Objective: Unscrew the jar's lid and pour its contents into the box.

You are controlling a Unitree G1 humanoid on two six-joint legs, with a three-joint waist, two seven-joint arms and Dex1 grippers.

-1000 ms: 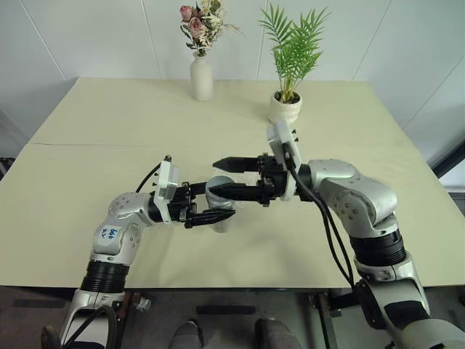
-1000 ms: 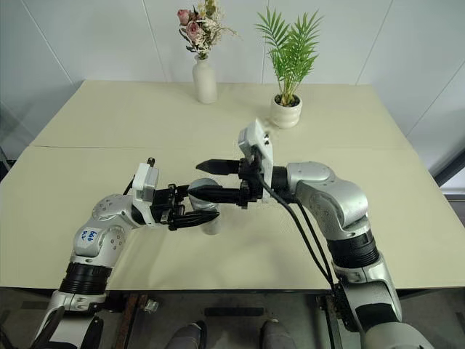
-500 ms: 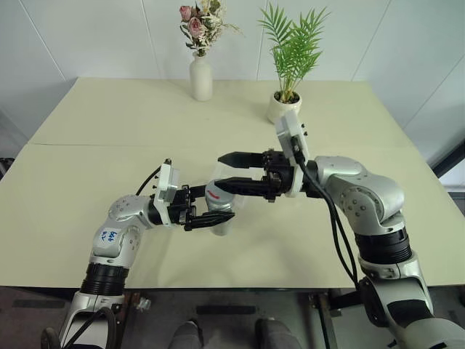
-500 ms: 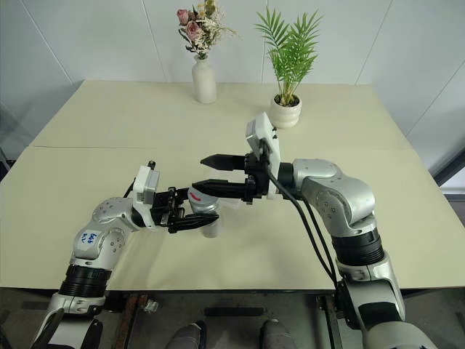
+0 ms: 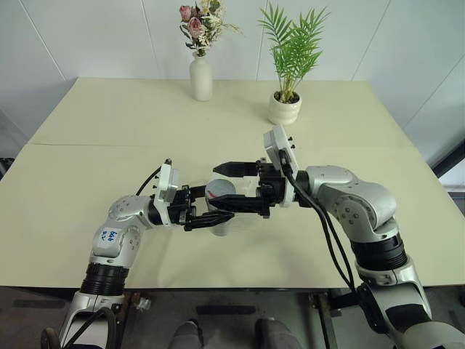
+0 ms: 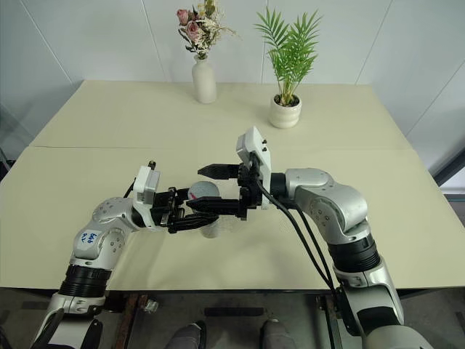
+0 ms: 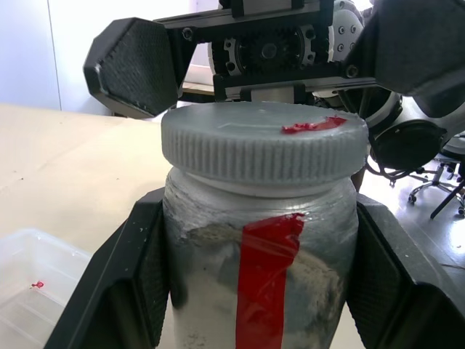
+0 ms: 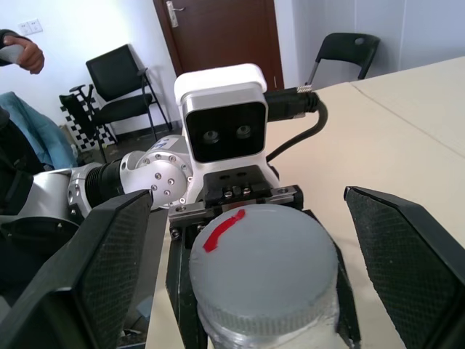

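Note:
The jar, clear with a red stripe, is upright just above the table, and my left gripper is shut on its body, with a finger pressed on each side. The grey lid with a red mark sits on top of the jar. My right gripper comes in level from the right and is open; its pads stand on either side of the lid with a gap to it. What the jar contains cannot be made out through its cloudy wall. A corner of the clear box lies on the table beside the jar.
A white flower vase and a potted plant stand at the far middle of the beige table. A seam crosses the tabletop on the left. Chairs and a person's hand show in the room behind.
My right gripper's jaws have spread wider and now straddle the lid; half a second ago they stood slightly higher and to the right. The left gripper and the jar have kept still.

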